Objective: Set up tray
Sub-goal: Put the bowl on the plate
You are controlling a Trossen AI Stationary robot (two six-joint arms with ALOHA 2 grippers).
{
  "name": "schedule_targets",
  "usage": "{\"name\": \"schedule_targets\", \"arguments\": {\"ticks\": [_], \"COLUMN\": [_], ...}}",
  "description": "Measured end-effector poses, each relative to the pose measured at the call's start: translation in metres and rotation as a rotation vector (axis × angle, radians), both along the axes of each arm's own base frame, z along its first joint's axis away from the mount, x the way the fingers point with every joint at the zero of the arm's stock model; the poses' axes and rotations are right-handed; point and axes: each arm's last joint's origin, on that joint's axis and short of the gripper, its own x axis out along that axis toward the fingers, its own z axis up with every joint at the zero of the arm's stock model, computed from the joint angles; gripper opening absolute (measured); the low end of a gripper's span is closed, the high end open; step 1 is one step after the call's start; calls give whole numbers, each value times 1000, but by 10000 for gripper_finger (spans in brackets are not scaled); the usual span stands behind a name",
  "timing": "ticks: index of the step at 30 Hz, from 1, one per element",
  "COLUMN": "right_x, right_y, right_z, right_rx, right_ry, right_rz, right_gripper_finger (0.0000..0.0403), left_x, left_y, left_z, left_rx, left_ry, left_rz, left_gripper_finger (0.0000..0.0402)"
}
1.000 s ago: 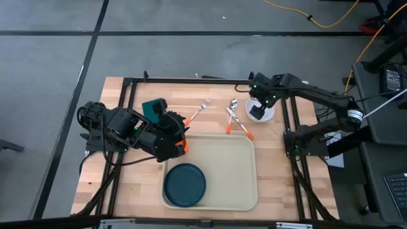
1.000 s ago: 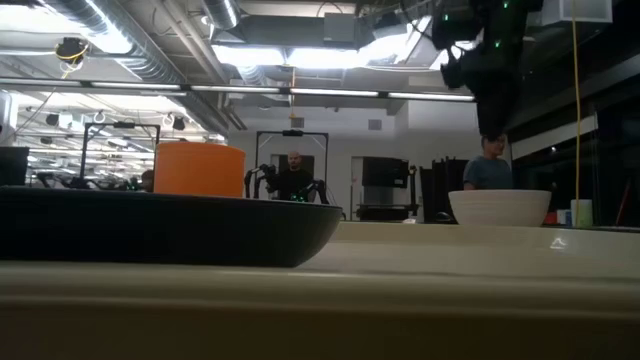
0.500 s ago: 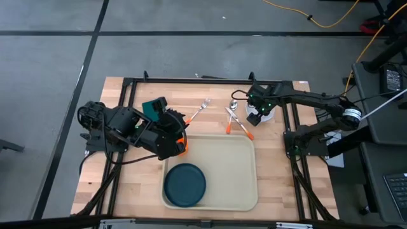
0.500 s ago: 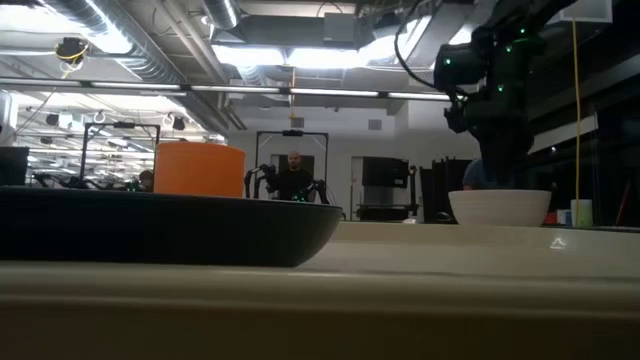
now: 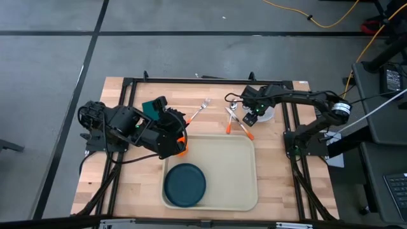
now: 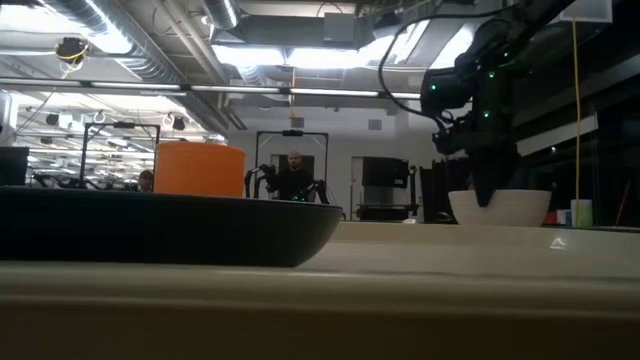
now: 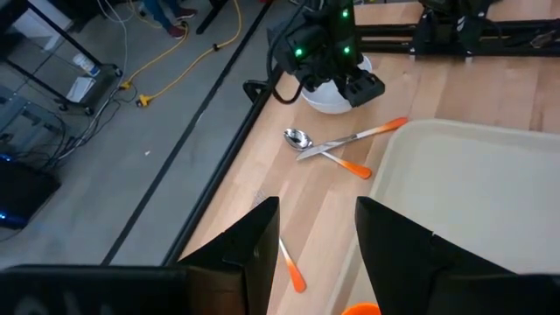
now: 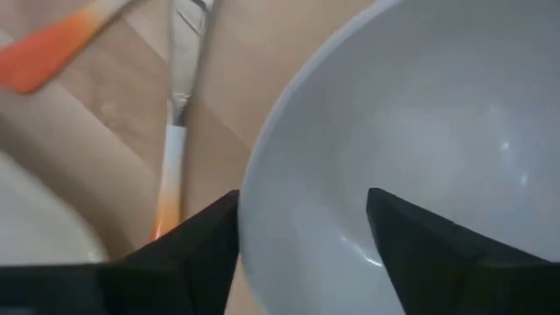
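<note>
A matte teal plate [image 5: 185, 184] and an orange cup are seen set on the smooth cream tray [image 5: 235, 172], lower centre of the slatted wooden bench [image 5: 114, 191]. The right pincer [image 5: 253, 114], spread, straddles the glossy white bowl's [image 5: 267, 113] rim, upper right; orange-handled cutlery [image 5: 238, 124] is left outside. The left pincer [image 5: 179, 137], released, waits centre-left.

No readable text, labels, brand names, numbers or signs appear anywhere in these views, neither on the objects laid out nor in the room behind them.
</note>
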Motion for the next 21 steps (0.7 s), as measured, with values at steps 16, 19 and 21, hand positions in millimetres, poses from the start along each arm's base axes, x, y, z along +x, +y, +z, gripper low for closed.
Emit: {"name": "schedule_targets", "arguments": {"ticks": [16,19,21], "right_x": [5,9,9], "right_y": [8,14,21], "right_z": [25,57,84], "right_rx": [96,76,54], "right_ry": [-15,-81,-122], "right_rz": [86,121,146], "right_gripper_finger": [11,11,11], "left_x": [0,0,0], "left_y": [0,0,0], "left_z": [0,0,0], "left_rx": [4,4,5], "left_ry": [3,4,6], "left_rz": [-3,-3,-4], "left_gripper_finger": [145,145,145]}}
